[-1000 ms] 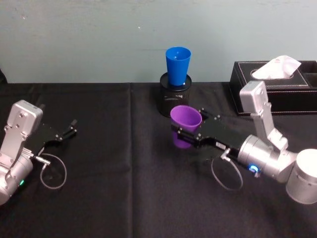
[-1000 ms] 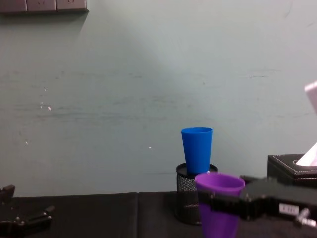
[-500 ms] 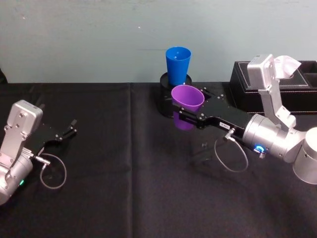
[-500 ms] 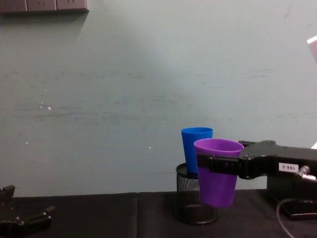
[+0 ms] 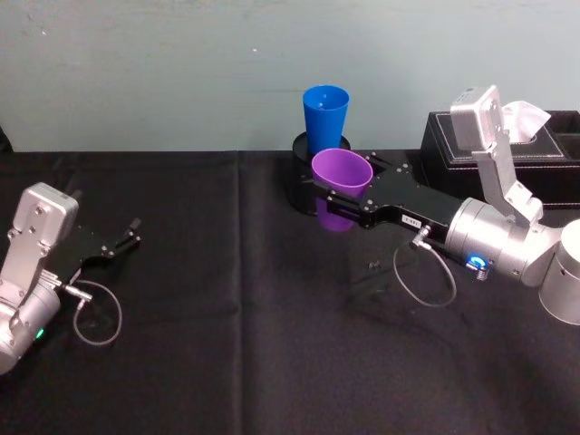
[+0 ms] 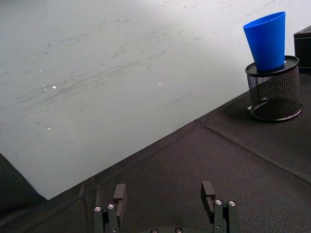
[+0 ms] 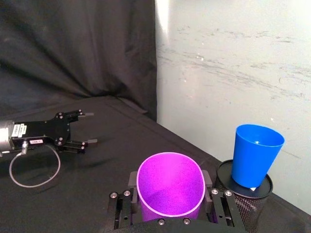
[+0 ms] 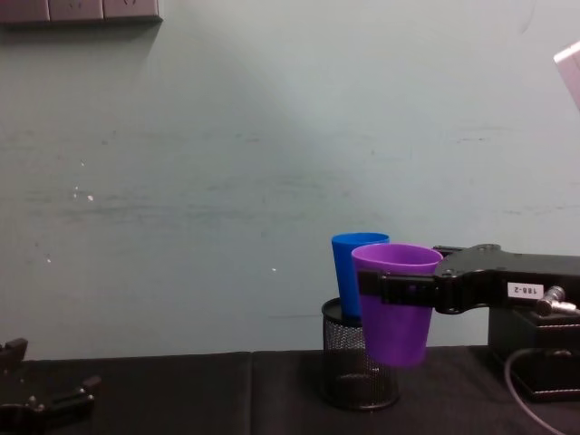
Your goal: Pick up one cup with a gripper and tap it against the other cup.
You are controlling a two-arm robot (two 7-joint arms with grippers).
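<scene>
The purple cup [image 5: 342,181] is up in the air, off the surface, just in front of the blue cup [image 5: 326,116]. The right end effector [image 5: 343,204] pinches it from both sides, a little below the rim, and holds it upright with the open top facing up. In the right wrist view we see a small gap between the two cups, so we think they are not touching yet.

The blue cup stands on top of an upturned black mesh pen holder [image 5: 301,177], so it sits higher than it would alone. We think the tap comes next. To do it well, we should move the purple cup slowly and only a little way toward the blue one. We should keep it straight and aim for the blue side above the holder's rim. The blue cup looks light and loose, so a hard bump could tip it off.

The left end effector [image 5: 136,232] rests far off on the left with its fingers spread and nothing in them.

The surface [image 5: 236,344] has a black cloth over it. A black tissue box [image 5: 544,172] sits at the back right. Behind everything is a pale wall [image 5: 163,72].
</scene>
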